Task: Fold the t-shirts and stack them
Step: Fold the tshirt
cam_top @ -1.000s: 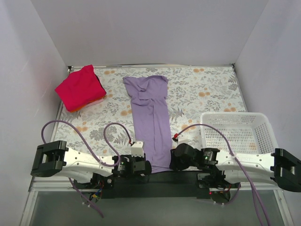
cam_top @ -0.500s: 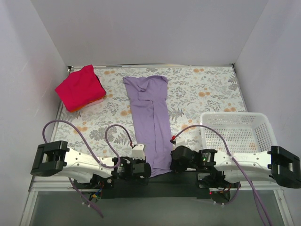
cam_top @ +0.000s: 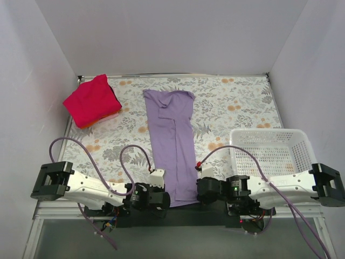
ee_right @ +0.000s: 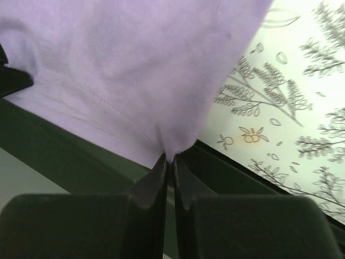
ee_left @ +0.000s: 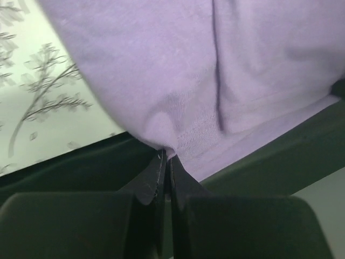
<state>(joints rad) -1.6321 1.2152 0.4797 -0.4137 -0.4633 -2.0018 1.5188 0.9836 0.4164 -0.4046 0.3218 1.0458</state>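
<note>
Purple shirt (cam_top: pixel 173 141) lies as a long narrow strip down the middle of the flowered desk (cam_top: pixel 237 105), with its near hem reaching the dark front edge. Left gripper (ee_left: pixel 166 163) is pinched tight on the hem's left corner. Right gripper (ee_right: pixel 168 159) is pinched on the right corner, cloth caught between closed fingers. Red shirt (cam_top: pixel 91 101) sits folded at the far left corner, well apart. White basket (cam_top: pixel 303 147) is at near right.

Top cam: high, rear, looks down, far. Wrist cams: v. close on lavender t-shirt (cam_top: pixel 175 151) hem, shared w/ top.
</note>
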